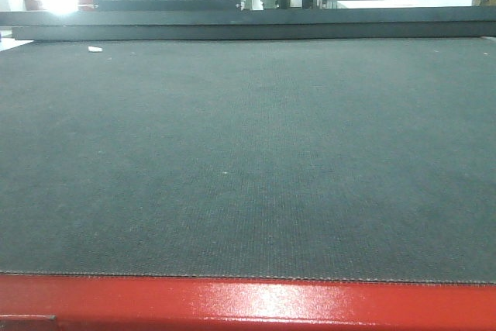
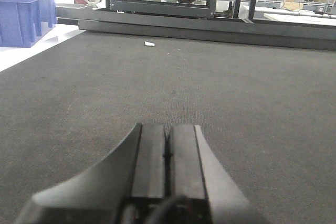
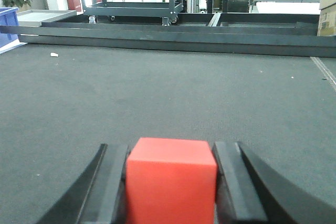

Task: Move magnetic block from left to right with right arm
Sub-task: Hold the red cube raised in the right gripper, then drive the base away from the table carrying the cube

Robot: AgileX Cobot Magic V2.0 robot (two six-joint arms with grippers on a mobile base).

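At the far left of the left wrist view, a blue crate [image 2: 23, 14] is seen beyond the edge of the tabletop [image 1: 248, 153], which is covered in dark grey fabric and bordered at its near side by a glossy red edge [image 1: 248, 304]. A small white scrap [image 2: 149, 44] is found lying on the fabric near the far left, just short of the dark rail [image 1: 248, 25] by which the back of the surface is closed off. Further right, the left pincer [image 2: 167, 129] is held well above the fabric with its two black fingers pressed together and nothing between them. On the right, the right pincer [image 3: 170, 153] is clamped on the magnetic block [image 3: 171, 182], a plain red cube gripped on both side faces by the black fingers [image 3: 107, 182]. The cube is not resting on the fabric but is raised well above it.
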